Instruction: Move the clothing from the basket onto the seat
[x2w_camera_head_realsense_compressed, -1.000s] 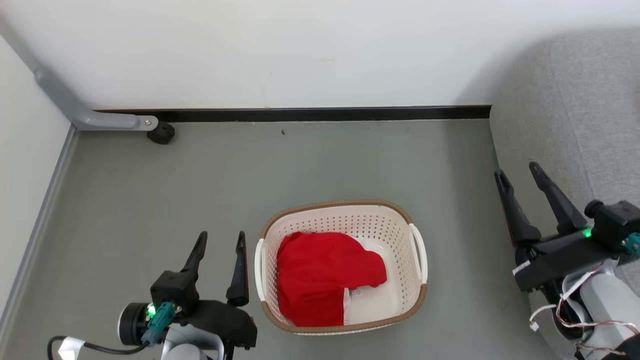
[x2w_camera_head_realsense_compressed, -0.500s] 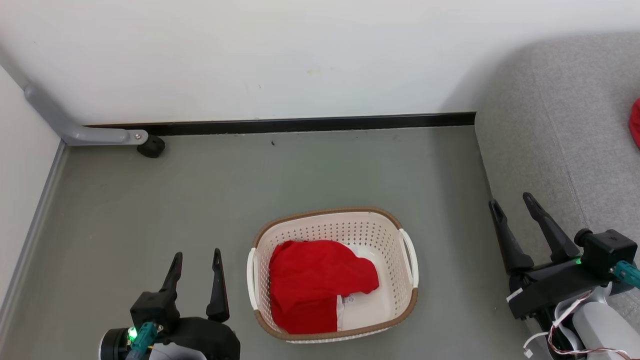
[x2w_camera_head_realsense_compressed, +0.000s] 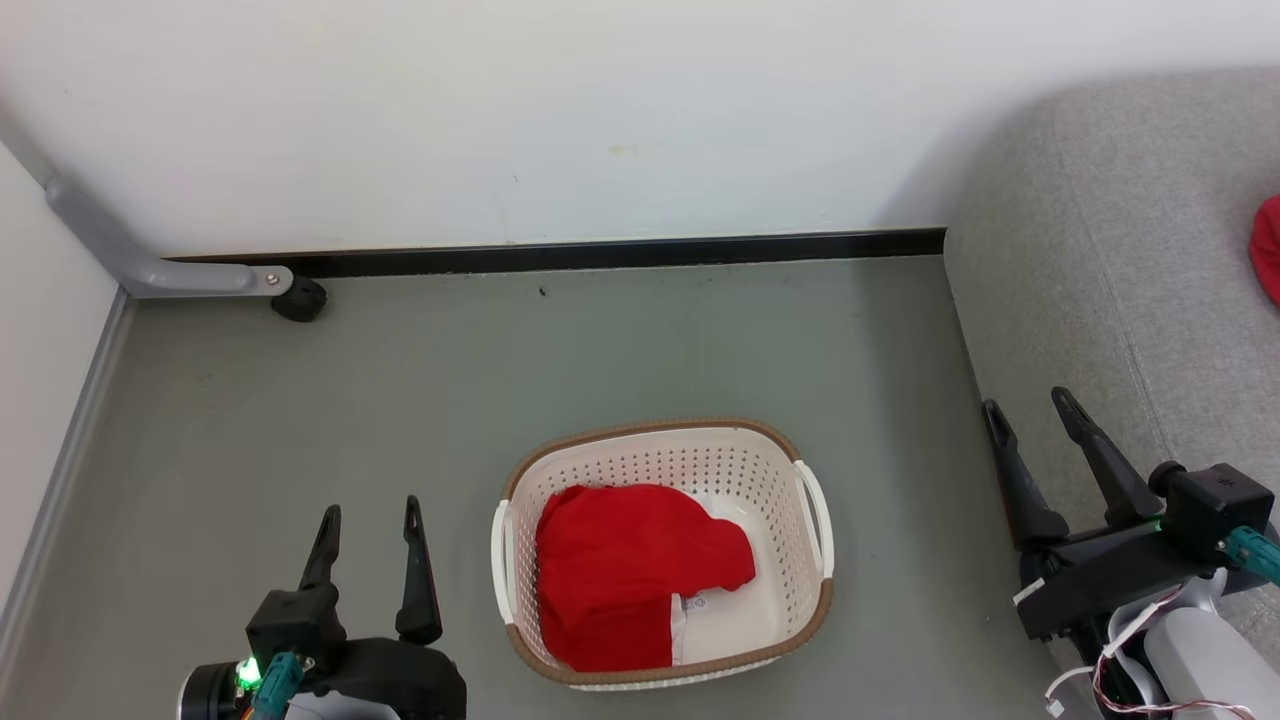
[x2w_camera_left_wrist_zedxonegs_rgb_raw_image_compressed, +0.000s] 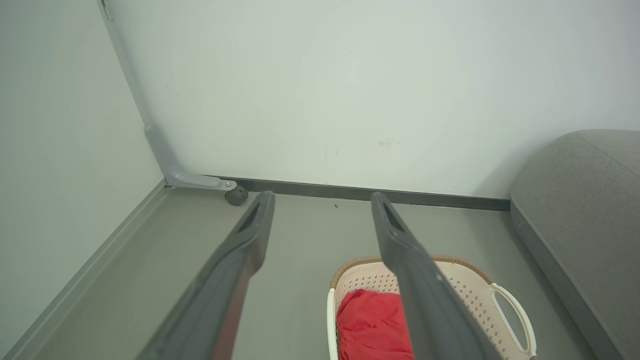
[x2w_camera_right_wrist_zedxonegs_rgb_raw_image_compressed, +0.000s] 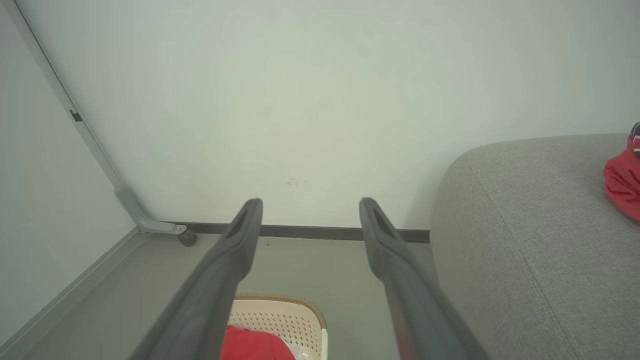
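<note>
The clothing (x2w_camera_head_realsense_compressed: 620, 570) at lower centre seems soft and light; pinch its raised fold. Left hand (x2w_camera_head_realsense_compressed: 370, 508) and right hand (x2w_camera_head_realsense_compressed: 1024, 400) are released.

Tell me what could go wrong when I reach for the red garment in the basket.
1. The red garment lies bunched against the basket wall nearest the open left gripper, which may clip the brown rim or white handle.
2. The basket stands free on the floor; a deep pinch might drag or tip it.
3. Carried across the floor to the seat, trailing cloth could snag the rim.
</note>
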